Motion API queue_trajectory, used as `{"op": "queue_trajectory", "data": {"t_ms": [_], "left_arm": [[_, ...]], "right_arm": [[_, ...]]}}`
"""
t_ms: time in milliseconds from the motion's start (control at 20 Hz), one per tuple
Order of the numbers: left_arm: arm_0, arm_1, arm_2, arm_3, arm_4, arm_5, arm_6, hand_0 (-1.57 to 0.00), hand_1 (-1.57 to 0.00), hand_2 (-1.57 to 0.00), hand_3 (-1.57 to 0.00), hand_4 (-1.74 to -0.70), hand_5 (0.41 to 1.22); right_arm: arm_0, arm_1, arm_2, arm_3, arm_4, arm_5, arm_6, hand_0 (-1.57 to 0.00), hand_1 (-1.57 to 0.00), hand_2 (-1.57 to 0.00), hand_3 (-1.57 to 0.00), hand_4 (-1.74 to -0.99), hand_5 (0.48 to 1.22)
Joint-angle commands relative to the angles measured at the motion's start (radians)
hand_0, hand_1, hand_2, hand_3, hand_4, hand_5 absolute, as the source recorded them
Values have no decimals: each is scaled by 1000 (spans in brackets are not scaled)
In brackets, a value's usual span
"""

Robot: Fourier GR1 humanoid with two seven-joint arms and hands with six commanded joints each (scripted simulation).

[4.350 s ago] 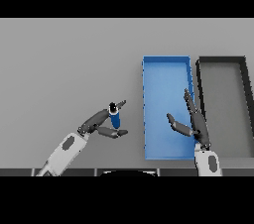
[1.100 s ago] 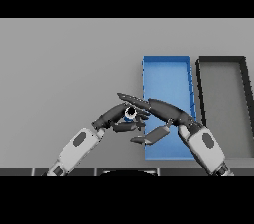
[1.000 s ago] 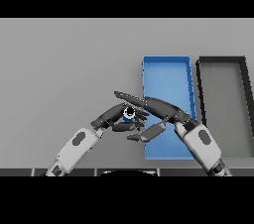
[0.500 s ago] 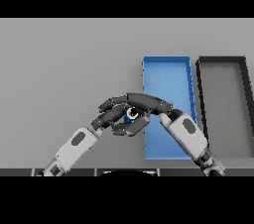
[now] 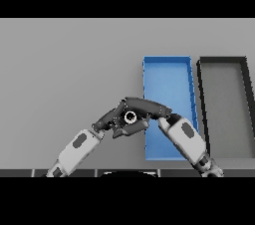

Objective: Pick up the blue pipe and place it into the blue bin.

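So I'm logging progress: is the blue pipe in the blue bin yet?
Not yet. The blue pipe sits between both robot hands, left and right, just left of the blue bin.

On one grey table (image 5: 64, 64): two bins, one blue bin (image 5: 167, 69) and one dark bin (image 5: 224, 94) side by side; one pipe (image 5: 130, 117), seen end-on; and two robot hands, left robot hand (image 5: 112, 119) and right robot hand (image 5: 147, 107).
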Motion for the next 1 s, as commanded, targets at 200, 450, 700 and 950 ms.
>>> {"op": "queue_trajectory", "data": {"t_ms": [200,450,700,950], "left_arm": [[-24,29,-20,0,-18,6,8,-1426,-1220,-1350,-531,-1637,1219],[-41,52,-18,19,-38,-76,35,-626,-513,-524,-212,-1179,1213],[-38,54,1,27,-102,-74,41,-205,-167,-171,-69,-912,901],[-30,39,-4,38,-124,-44,62,-66,-54,-55,-22,-828,689]], "right_arm": [[23,43,-15,-12,-8,29,28,-1533,-1533,-1533,-1520,-1474,1166],[41,83,-15,-16,47,42,12,-1558,-1559,-1559,-1554,-1481,1203],[63,108,-35,-42,43,59,5,-1567,-1567,-1567,-1566,-1484,1215],[67,130,-54,-48,60,69,15,-1570,-1570,-1570,-1569,-1485,1219]]}}
